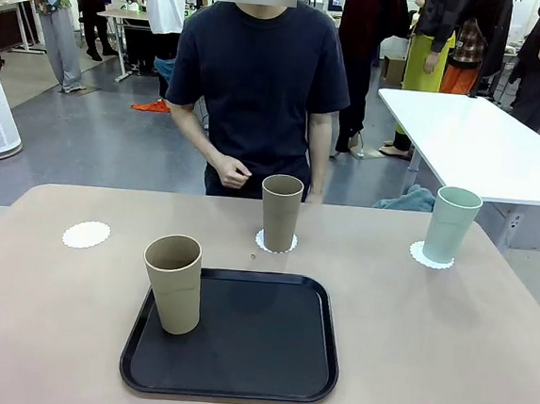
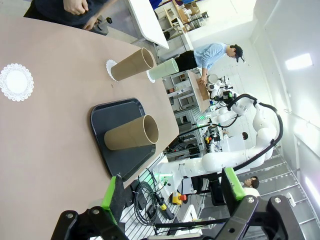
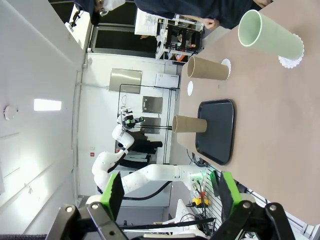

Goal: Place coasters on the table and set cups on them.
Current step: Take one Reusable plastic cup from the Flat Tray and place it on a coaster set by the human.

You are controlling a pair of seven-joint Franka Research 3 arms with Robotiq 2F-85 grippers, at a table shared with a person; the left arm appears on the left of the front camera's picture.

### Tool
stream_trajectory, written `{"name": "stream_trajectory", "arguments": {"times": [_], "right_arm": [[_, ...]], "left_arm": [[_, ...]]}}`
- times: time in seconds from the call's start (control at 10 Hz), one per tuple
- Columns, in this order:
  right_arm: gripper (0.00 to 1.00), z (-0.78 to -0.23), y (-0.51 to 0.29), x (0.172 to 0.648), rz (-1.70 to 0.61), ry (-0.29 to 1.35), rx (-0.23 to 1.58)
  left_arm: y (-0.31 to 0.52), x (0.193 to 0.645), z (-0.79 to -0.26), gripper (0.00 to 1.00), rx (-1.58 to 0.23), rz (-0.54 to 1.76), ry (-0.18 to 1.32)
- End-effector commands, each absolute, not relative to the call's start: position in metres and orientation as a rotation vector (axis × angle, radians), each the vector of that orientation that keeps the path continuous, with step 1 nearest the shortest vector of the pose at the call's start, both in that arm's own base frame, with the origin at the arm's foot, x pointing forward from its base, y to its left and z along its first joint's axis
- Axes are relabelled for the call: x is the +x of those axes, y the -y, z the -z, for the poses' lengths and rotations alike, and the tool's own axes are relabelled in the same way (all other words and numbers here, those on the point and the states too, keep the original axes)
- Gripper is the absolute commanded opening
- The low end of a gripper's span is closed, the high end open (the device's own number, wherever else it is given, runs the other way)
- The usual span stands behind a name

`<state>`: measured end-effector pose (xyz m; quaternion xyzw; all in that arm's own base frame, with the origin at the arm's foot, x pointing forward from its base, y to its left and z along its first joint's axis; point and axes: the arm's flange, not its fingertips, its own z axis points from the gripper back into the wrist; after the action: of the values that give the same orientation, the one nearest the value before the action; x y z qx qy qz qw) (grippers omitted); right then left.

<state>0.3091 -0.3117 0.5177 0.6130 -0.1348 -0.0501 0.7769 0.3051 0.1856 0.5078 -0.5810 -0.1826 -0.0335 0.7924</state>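
Note:
On the beige table [image 1: 43, 314], one tan cup [image 1: 279, 212] stands on a white coaster [image 1: 276, 243] at the far middle. A mint cup [image 1: 451, 224] stands on another coaster [image 1: 431, 258] at the far right. A third coaster [image 1: 85, 234] lies bare at the far left. The other tan cup [image 1: 173, 283] stands upright on the left end of the black tray [image 1: 248, 342]. My left gripper [image 2: 172, 187] is open, off the table's near side, far from that cup [image 2: 131, 133]. My right gripper [image 3: 170, 190] is open too, far from the mint cup [image 3: 270, 37].
A person stands at the far edge behind the middle cup, with one hand [image 1: 230, 171] held above the table's edge. A white table [image 1: 483, 145] stands behind at the right. The tabletop around the tray is bare.

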Motion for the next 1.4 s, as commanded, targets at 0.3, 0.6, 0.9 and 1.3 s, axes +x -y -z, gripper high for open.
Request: {"name": "stream_trajectory", "arguments": {"times": [0.3, 0.6, 0.9, 1.3], "right_arm": [[1.00, -0.519, 0.309, 0.309, 0.125, 0.288, 1.345], [1.00, -0.519, 0.309, 0.309, 0.125, 0.288, 1.345], [1.00, -0.519, 0.309, 0.309, 0.125, 0.288, 1.345], [1.00, -0.519, 0.309, 0.309, 0.125, 0.288, 1.345]], "left_arm": [[-0.186, 0.305, -0.508, 1.00, -1.250, 0.072, 0.393], [-0.107, 0.342, -0.543, 1.00, -0.672, 0.448, 0.407], [-0.031, 0.368, -0.530, 1.00, -0.159, 0.652, 0.272], [0.013, 0.351, -0.471, 1.00, 0.223, 0.931, 0.265]]}}
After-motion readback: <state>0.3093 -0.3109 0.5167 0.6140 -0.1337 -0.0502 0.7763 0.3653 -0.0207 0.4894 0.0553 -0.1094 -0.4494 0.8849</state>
